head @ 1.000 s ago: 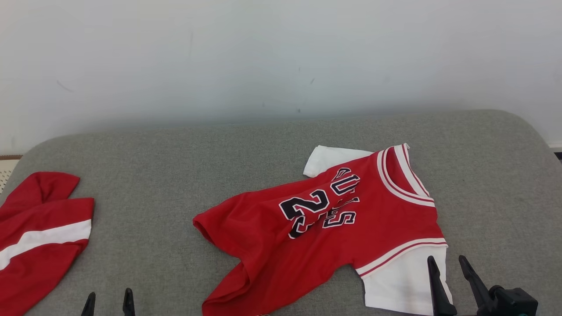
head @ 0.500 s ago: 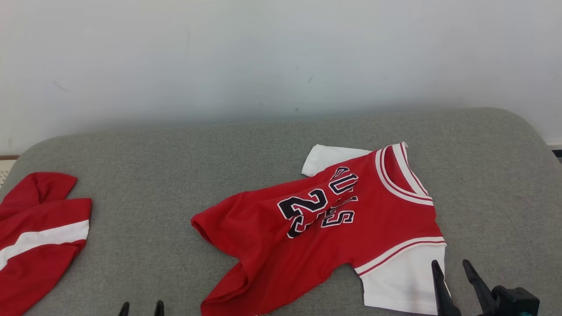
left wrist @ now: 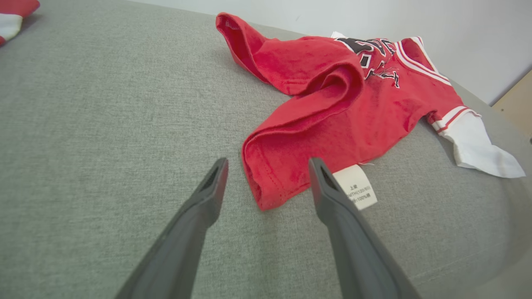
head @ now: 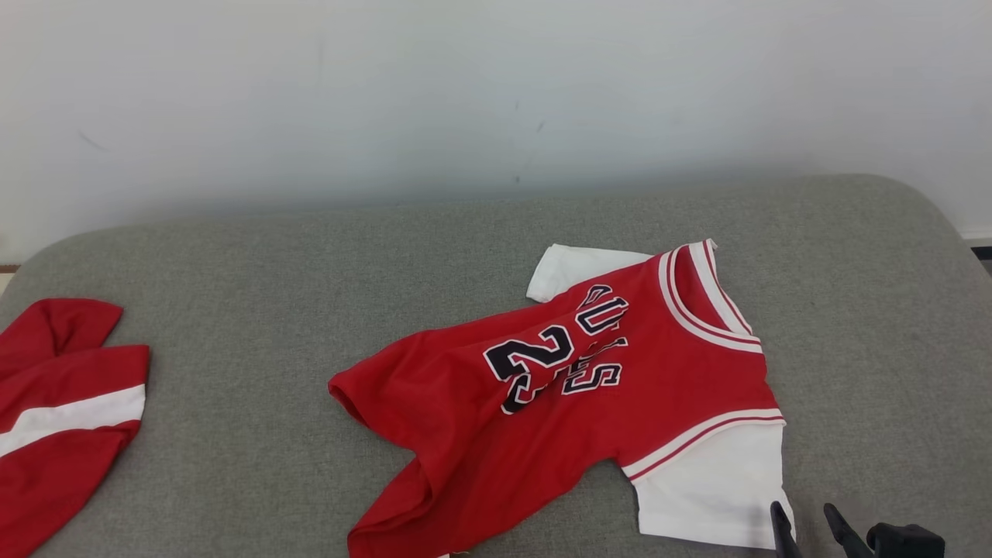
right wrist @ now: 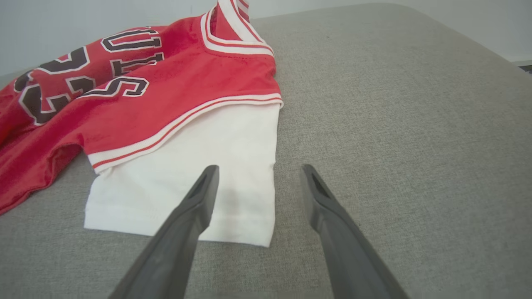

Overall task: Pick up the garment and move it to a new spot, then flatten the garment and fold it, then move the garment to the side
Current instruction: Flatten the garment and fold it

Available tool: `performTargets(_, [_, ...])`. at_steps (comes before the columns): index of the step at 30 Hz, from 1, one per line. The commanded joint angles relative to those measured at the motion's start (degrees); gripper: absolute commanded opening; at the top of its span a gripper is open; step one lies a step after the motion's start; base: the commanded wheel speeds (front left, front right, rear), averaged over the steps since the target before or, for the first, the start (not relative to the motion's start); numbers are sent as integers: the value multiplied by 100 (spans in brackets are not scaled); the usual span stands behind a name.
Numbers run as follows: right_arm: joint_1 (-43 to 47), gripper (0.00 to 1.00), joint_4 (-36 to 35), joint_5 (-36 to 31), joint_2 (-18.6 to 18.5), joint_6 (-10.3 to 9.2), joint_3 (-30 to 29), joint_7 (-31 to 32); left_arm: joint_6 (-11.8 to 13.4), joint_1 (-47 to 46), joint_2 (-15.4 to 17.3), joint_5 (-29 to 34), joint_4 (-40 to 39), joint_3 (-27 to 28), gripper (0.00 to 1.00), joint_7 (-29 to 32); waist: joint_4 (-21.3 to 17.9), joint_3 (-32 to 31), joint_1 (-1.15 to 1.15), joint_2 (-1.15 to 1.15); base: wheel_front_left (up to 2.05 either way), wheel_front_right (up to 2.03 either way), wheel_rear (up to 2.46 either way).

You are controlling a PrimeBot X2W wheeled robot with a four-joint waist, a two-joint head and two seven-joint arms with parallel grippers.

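Note:
The garment point(head: 620, 387), a red jersey with black number and lettering, lies crumpled on the grey cushion point(head: 271, 310), its white sleeve point(head: 713, 488) nearest me. My left gripper point(left wrist: 268, 166) is open, its fingers straddling the garment's point(left wrist: 332, 104) bunched bottom hem corner beside a white label point(left wrist: 355, 187). My right gripper point(head: 802, 511) is open too, its fingertips low at the sleeve's right edge. In the right wrist view the right gripper point(right wrist: 259, 170) spans the white sleeve's point(right wrist: 187, 178) right edge, one finger over cloth and one over cushion. Nothing is held.
Another red cloth with a white stripe point(head: 62, 403) lies at the cushion's left edge, also seen as the red cloth point(left wrist: 12, 16) far off. A white wall point(head: 465, 93) stands behind. The cushion's corner curves away at the right point(head: 930, 232).
The head camera has tipped slightly. My left fingertips slid right along the bottom of the head view and dropped out of it. The right fingertips sank lower beside the sleeve. The garment lies as before.

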Motion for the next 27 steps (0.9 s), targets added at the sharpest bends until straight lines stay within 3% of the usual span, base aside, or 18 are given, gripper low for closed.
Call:
performTargets(1, [-4,100,39,-20,13,3,3,17,12,-68,7,-58,55,-28,100,-19,-11,15,0,0,0,0,0])
performTargets(13, [-401,100,835,86,159,3,169,77,69,-454,8,-328,798,-314,100,-19,-112,215,0,0,0,0,0])
performTargets(14, [-569,92,1126,126,193,3,241,53,20,-623,7,-399,1018,-438,100,-19,-101,292,0,0,0,0,0])
performTargets(15, [-649,55,1256,136,201,3,277,26,25,-691,8,-484,1142,-482,100,-18,-95,317,0,0,0,0,0])
performTargets(16, [-682,33,1325,140,200,3,293,21,35,-722,9,-526,1216,-488,55,-18,-91,323,0,0,0,0,0])
performTargets(18, [-735,4,1447,147,202,3,328,-13,66,-782,8,-574,1417,-511,3,-17,-91,327,0,0,0,0,0])
performTargets(19, [-759,0,1500,154,206,3,344,-23,65,-812,8,-574,1526,-516,0,-10,-93,327,0,0,0,0,0])
performTargets(22, [-887,0,1619,260,184,3,483,-202,40,-936,7,-583,1566,-494,0,-3,-94,287,0,0,0,0,0])
performTargets(27, [-884,0,1352,573,17,3,723,-397,125,-714,50,-332,924,-213,0,-18,-107,162,0,0,0,0,0])
